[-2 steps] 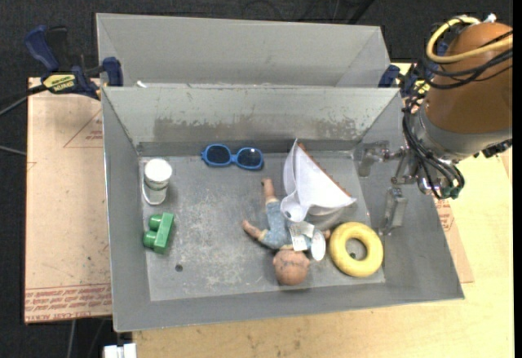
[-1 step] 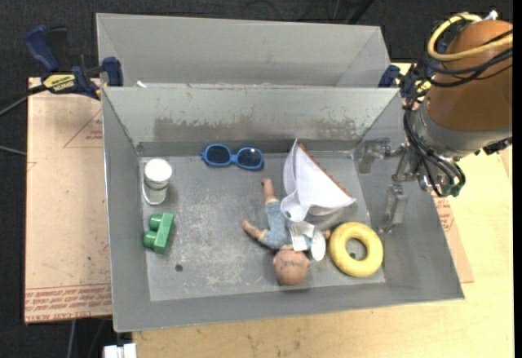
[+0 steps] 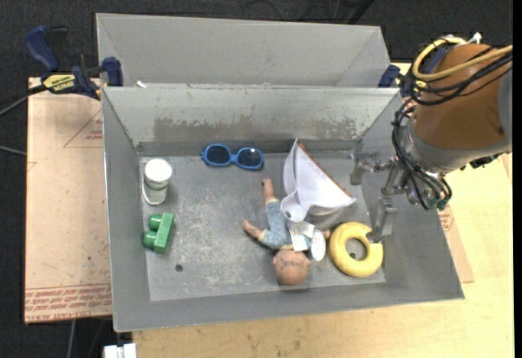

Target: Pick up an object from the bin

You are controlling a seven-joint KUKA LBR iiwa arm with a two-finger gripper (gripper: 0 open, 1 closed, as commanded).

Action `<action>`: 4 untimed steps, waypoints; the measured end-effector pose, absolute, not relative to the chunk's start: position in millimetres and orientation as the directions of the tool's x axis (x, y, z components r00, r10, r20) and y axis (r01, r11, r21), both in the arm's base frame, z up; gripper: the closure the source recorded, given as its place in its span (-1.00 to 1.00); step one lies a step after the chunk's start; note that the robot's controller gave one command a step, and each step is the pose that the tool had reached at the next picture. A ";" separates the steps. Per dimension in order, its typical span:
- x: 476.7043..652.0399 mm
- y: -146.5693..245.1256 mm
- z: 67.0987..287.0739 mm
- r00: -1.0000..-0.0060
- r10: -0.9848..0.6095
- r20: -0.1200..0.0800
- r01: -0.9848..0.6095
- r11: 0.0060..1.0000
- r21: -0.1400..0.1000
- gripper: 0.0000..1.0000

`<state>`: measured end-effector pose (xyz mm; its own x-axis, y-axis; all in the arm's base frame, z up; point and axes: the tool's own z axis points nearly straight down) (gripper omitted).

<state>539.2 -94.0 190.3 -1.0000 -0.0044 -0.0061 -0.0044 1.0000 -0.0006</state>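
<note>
Where the arm (image 3: 457, 108) comes over the right wall of the bin (image 3: 245, 116), the gripper (image 3: 379, 218) is seen low above the floor near the right edge. Its tip is set just at the upper right rim of a yellow ring (image 3: 356, 249); whether contact is made cannot be told, nor whether the pincer is apart or together. The ring lies flat near the front right corner, with a narrow strip of bare floor left between it and the right wall.

Just beside the ring on its left, a doll (image 3: 277, 238) lies on its back with its head towards the front edge. A crumpled white cloth (image 3: 314, 185) is heaped over the doll's upper side and reaches towards the back wall. Blue sunglasses (image 3: 233, 156) are placed along the back edge near its middle. By the left edge, a white jar (image 3: 156, 181) stands upright, and a green block (image 3: 160, 232) lies just in front of it. Open floor is found between these two and the doll, and along the front edge towards the left corner.
</note>
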 end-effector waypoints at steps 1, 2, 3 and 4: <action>539.3 -91.9 149.1 -1.000 -0.009 0.006 -0.009 1.000 0.002 -1.00; 542.8 -100.6 105.8 -1.000 -0.025 -0.011 -0.025 1.000 -0.001 -1.00; 536.2 -101.3 77.1 -0.999 0.035 0.007 0.035 0.999 0.000 -1.00; 538.3 -92.8 79.0 -0.999 0.053 -0.006 0.053 0.999 -0.002 -1.00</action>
<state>538.3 -92.8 79.0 -0.9986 0.0527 -0.0061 0.0528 0.9986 -0.0021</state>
